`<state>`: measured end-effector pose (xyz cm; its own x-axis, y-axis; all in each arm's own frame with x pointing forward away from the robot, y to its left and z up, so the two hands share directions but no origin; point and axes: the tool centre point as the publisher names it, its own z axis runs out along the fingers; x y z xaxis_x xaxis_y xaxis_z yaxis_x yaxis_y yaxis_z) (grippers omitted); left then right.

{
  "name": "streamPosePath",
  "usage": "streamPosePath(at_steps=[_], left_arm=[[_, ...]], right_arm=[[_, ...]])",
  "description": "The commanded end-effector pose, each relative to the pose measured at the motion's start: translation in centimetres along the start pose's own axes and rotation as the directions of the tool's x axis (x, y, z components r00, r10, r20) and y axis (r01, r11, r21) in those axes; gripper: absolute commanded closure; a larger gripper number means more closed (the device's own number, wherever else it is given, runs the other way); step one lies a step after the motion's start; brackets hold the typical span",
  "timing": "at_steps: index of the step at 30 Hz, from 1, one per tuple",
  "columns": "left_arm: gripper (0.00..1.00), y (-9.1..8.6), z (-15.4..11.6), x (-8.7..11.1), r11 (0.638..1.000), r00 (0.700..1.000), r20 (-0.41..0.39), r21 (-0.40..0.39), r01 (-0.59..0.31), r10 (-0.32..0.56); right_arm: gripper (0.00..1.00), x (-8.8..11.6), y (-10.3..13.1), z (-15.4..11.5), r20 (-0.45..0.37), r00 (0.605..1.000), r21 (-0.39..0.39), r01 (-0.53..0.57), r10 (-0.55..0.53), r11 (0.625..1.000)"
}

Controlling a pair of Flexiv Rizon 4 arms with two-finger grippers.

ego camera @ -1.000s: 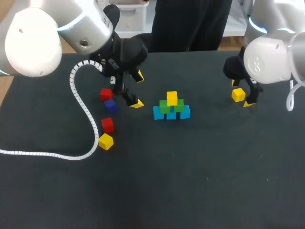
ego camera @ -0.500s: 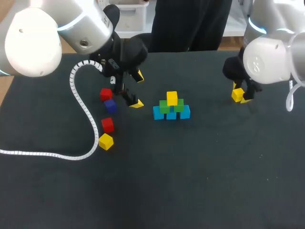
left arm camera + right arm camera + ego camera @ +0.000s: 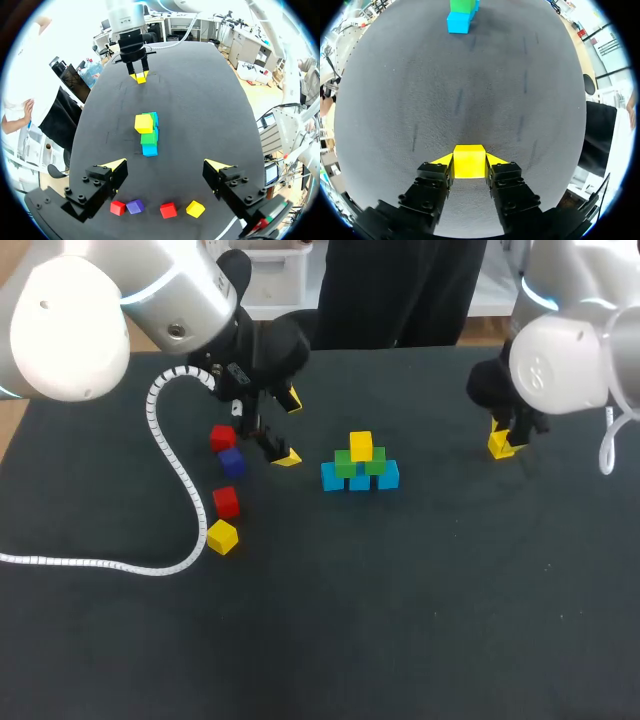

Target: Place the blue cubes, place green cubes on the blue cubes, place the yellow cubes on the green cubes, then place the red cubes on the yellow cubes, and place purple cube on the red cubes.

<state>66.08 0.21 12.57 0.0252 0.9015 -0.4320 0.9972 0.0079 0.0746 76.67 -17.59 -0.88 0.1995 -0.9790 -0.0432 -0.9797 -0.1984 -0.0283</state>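
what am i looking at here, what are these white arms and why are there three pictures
These are two robot arms at a black table. One picture looks down from above and behind; the two round ones come from a camera on each wrist. In the middle stands a small pile: blue cubes at the base, green cubes on them, the top yellow cube above. The right hand is shut on a second yellow cube. The left hand is open and holds nothing; near it lie two red cubes, a purple cube and a third yellow cube.
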Motion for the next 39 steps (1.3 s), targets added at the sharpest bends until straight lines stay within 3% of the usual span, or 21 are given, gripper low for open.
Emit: streamPosePath(at_steps=[1,11,22,39], left_arm=[[0.0,0.0,0.0,0.1,1.0,1.0,0.003,0.001,-0.002,0.002],[0.0,0.0,0.0,0.1,1.0,1.0,0.003,0.001,-0.002,0.002],[0.0,0.0,0.0,0.1,1.0,1.0,0.003,0.001,-0.002,0.002],[0.0,0.0,0.0,0.1,1.0,1.0,0.003,0.001,-0.002,0.002]], right_arm=[[1.0,-0.6,-0.1,-0.6,-0.009,1.0,-0.022,-0.03,0.03,0.999],[1.0,-1.6,0.2,-2.9,-0.004,0.995,-0.019,-0.099,0.099,0.995],[1.0,-2.6,0.6,-5.6,-0.01,0.977,0.037,-0.215,0.215,0.976],[1.0,-5.7,1.0,-7.6,0.014,0.981,0.038,-0.193,0.193,0.98]])
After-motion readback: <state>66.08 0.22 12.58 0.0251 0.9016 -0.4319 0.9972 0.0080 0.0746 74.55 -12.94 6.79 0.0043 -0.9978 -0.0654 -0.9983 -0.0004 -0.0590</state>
